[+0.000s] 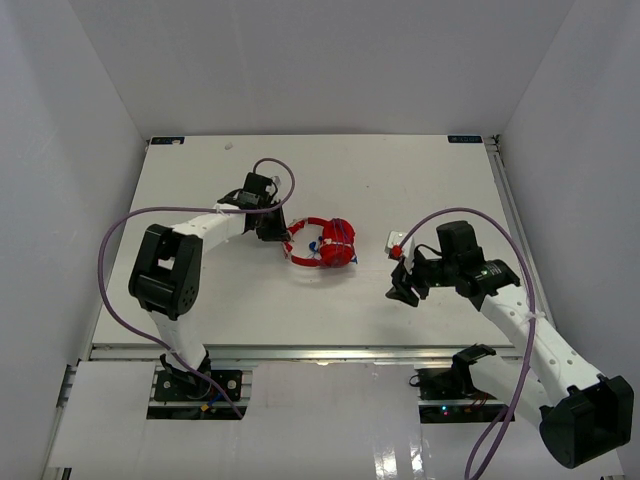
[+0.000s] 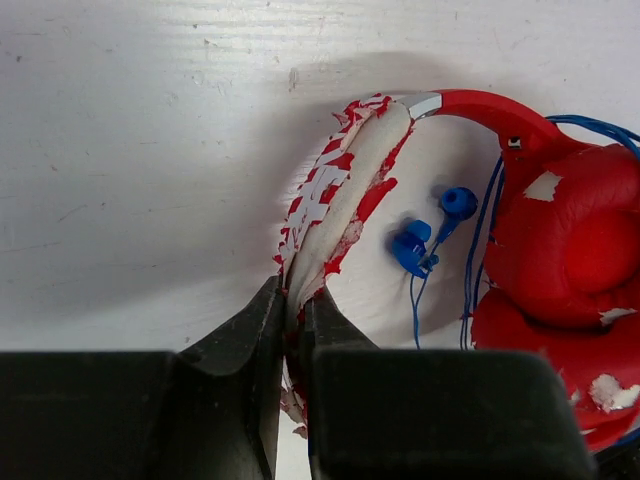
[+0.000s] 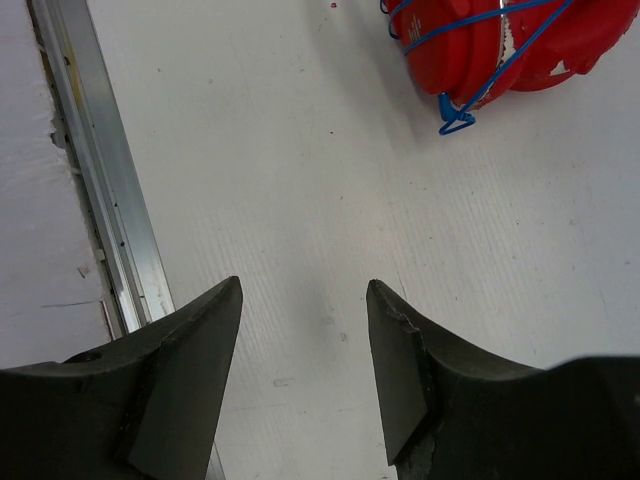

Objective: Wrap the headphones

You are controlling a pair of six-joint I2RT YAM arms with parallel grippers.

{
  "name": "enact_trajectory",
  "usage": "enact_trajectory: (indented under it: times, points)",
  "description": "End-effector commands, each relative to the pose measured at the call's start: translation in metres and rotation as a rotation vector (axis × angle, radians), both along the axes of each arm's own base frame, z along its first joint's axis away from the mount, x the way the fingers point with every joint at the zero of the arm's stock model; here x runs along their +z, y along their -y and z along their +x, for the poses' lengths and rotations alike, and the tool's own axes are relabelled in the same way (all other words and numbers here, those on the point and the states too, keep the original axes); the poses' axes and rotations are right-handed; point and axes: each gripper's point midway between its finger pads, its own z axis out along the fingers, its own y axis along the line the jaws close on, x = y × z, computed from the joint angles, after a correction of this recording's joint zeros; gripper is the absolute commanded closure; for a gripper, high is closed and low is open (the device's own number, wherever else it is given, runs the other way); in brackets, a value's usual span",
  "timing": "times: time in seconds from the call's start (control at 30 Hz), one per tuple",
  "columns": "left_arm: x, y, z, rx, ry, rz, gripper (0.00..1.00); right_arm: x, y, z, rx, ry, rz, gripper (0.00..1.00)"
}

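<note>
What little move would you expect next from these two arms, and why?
Probably the left gripper opens and lets go of the headband it pinches. The blue cord already looks wound round the earcups, the blue earbuds lie loose beside them, and the right gripper sits open and empty, well clear.

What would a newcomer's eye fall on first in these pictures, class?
The red headphones in the middle of the white table, blue earbuds lying within the arc of the headband. Next, the left end effector pinching that flaking headband, while the right end effector hangs open and empty nearby.
</note>
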Motion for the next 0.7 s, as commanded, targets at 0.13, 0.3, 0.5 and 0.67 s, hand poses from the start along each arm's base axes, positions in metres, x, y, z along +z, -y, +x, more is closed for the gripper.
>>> enact_trajectory:
  times: [0.13, 0.3, 0.5, 0.67]
  points:
    - [0.023, 0.010, -0.005, -0.051, 0.103, -0.090, 1.00, 0.002, 0.002, -0.003, -0.018, 0.007, 0.045, 0.40]
    - [0.016, 0.004, -0.019, -0.058, 0.093, -0.079, 0.72, 0.000, 0.004, -0.003, -0.030, 0.001, 0.044, 0.40]
    - [0.022, 0.003, -0.030, -0.069, 0.105, -0.099, 0.50, 0.005, 0.007, 0.001, -0.056, -0.006, 0.054, 0.39]
    - [0.061, 0.006, -0.040, -0.109, 0.199, -0.153, 0.23, 0.015, 0.010, 0.007, -0.103, -0.012, 0.066, 0.23]
